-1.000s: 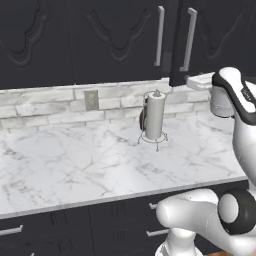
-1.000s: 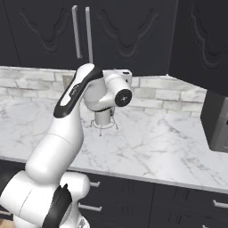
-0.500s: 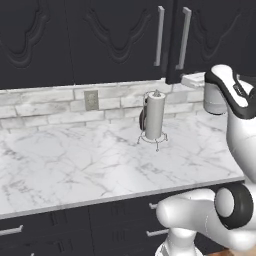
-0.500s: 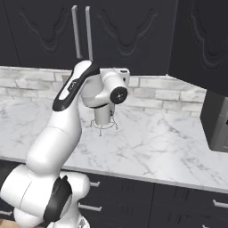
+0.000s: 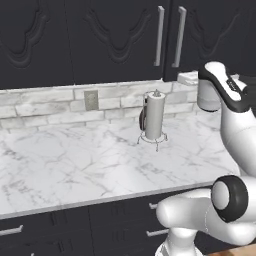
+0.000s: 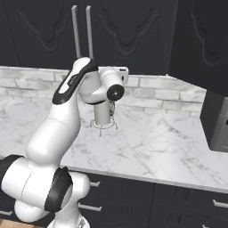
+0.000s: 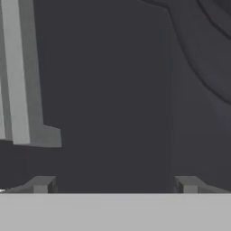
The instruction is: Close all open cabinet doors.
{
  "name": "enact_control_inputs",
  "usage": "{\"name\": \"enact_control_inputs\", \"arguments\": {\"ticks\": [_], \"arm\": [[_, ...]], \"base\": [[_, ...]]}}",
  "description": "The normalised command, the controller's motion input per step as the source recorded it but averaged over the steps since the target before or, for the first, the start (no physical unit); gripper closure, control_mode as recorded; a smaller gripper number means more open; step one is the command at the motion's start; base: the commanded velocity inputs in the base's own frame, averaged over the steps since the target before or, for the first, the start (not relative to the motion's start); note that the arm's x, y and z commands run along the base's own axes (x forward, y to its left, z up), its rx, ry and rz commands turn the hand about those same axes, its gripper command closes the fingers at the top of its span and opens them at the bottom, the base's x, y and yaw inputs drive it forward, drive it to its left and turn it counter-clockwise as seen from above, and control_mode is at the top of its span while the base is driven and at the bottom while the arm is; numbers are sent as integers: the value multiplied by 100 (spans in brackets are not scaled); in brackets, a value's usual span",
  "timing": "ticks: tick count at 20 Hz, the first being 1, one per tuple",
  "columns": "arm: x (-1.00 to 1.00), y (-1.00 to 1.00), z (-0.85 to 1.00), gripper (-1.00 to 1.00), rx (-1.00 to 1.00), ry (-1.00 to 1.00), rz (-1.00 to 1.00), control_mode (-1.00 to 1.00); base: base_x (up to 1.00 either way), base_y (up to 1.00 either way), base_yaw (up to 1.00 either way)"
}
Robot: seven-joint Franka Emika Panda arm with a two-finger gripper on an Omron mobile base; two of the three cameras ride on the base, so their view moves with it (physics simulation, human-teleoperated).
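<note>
**Inspector A:** Where are the task's things?

**Inspector B:** The tall matte black cabinet doors with carved curvy relief (image 5: 115, 40) hang on the far wall above the white marble counter (image 5: 75, 165). In the left base view two of them meet at a seam, each with a long vertical silver bar handle (image 5: 159, 36) beside it. The right-hand one still stands slightly ajar. In the right base view a further black upper door (image 6: 202, 40) stands nearer the camera on the right, above the black microwave (image 6: 216, 120); I cannot tell whether it is ajar.

**Inspector A:** And the pincer?

**Inspector B:** The two-finger gripper (image 7: 115, 182) faces a door panel at close range in the hand view. Its dark fingertips (image 7: 43, 184) sit far apart, spread wide, with nothing between them. A silver handle foot (image 7: 31, 131) lies to the upper left of the left tip, not touching it.

**Inspector A:** Anything else on the counter?

**Inspector B:** A white paper-towel roll on a wire stand (image 5: 153, 120), upright, near the grey brick backsplash (image 5: 50, 107).
</note>
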Motion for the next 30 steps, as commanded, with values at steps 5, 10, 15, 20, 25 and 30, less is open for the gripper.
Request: {"name": "enact_control_inputs", "arguments": {"ticks": [5, 10, 15, 20, 25, 30], "arm": [[18, 4, 0, -100, 0, 0, -1, -100], [18, 0, 0, -100, 0, 0, 0, -100], [18, 0, 0, -100, 0, 0, 0, -100], [17, 0, 0, -100, 0, 0, 0, -100], [-1, 0, 0, -100, 0, 1, 0, -100], [-44, 0, 0, -100, 0, 6, 0, -100]], "base": [[0, 0, 0], [0, 0, 0], [0, 0, 0], [0, 0, 0], [0, 0, 0], [0, 0, 0]]}}
